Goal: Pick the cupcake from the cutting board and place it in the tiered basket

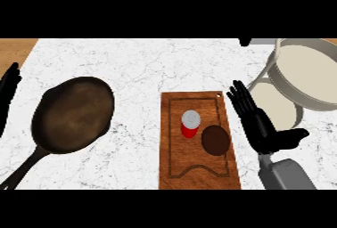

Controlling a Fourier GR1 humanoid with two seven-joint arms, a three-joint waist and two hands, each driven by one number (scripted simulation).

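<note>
Your right hand (260, 122) hovers open, fingers straight, just right of the cutting board (197, 142). The cupcake (190, 123) sits there untouched. Your left hand (8, 95) rests open at the left edge.

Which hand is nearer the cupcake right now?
Right. The right hand is open just beside the cutting board, right of the cupcake; the left hand rests at the far left edge.

Right hand (258, 121) open, fingers straight
</note>
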